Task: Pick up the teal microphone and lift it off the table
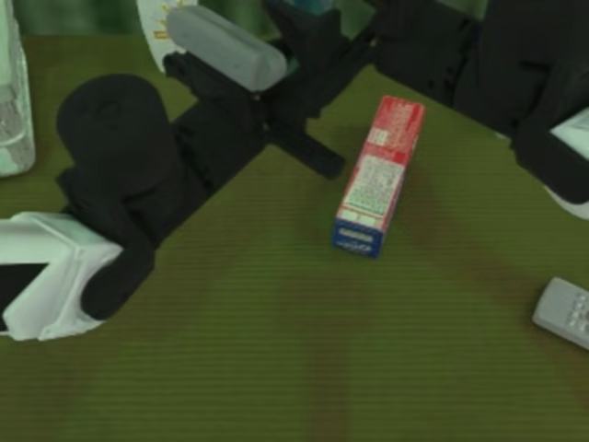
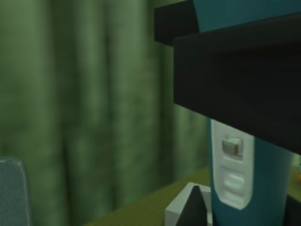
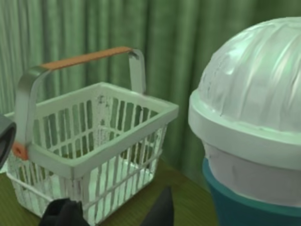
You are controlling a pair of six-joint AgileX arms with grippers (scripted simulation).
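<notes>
The teal microphone (image 2: pixel 263 188) stands upright, its white switch patch (image 2: pixel 233 174) facing the left wrist camera. My left gripper (image 2: pixel 244 212) is shut on its handle, a dark finger (image 2: pixel 195 209) pressed against each side. A black arm part (image 2: pixel 235 80) hides the upper handle. From above, only a sliver of the teal microphone (image 1: pixel 308 7) shows at the far edge, past the left gripper (image 1: pixel 308 46). Its base is out of view. Its rounded white head (image 3: pixel 254 89) fills one side of the right wrist view, beside my open right gripper (image 3: pixel 113 214), not between its fingers.
A red box (image 1: pixel 377 175) lies mid-table on the olive ribbed cloth (image 1: pixel 276 350). A grey remote (image 1: pixel 563 313) sits at the right edge. A white basket (image 3: pixel 94 141) with an orange-grip handle stands on the table. A small pale block (image 2: pixel 181 209) lies near the microphone. Green curtains hang behind.
</notes>
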